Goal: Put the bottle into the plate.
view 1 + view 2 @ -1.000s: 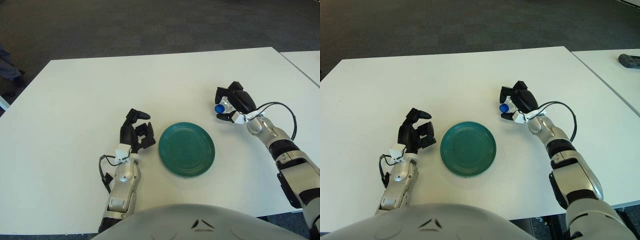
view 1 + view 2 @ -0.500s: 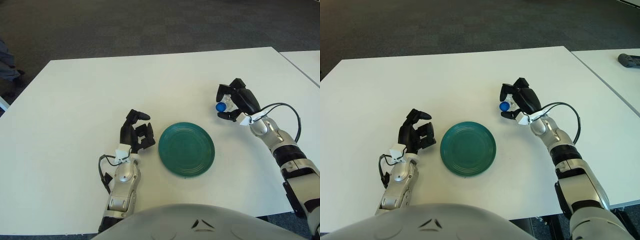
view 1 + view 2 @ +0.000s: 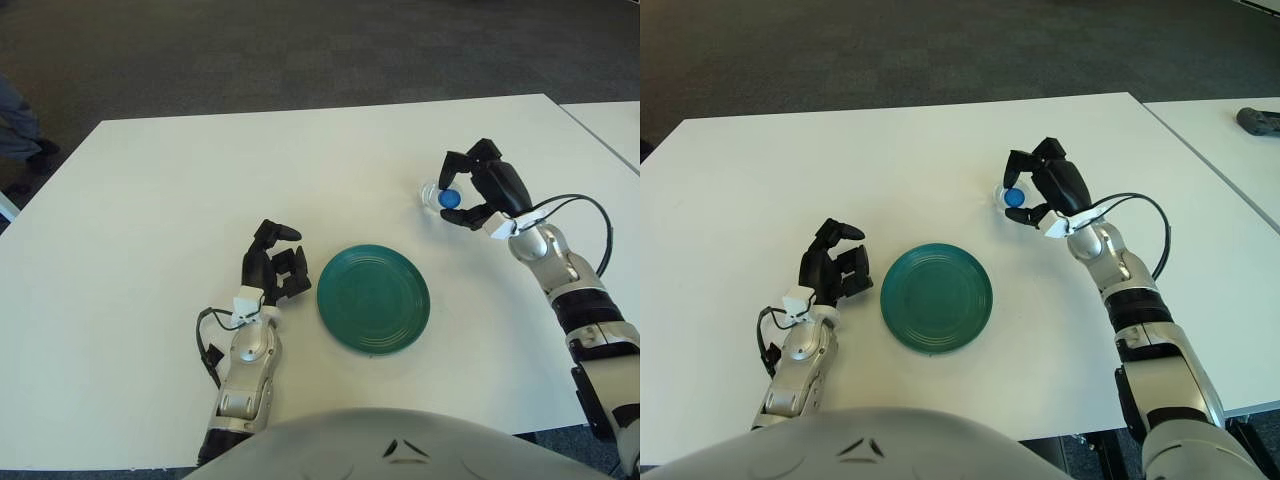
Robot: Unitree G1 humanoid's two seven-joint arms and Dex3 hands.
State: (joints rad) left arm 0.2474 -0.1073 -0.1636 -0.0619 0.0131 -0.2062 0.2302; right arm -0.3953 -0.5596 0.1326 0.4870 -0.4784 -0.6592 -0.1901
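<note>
Dark grey carpet surrounds a broad white rectangular table [image 3: 150,200], with the edge of a second white table [image 3: 615,125] just beyond its right side. Near the front middle of the main table lies a round dark-green plate [image 3: 373,298], bare. Just left of the plate shows the left hand [image 3: 270,270], its black fingers curled and holding nothing. Up and to the right of the plate, well apart from it, the right hand [image 3: 480,188] has its fingers closed around a small clear plastic bottle with a blue cap [image 3: 440,196], the cap pointing toward the camera.
</note>
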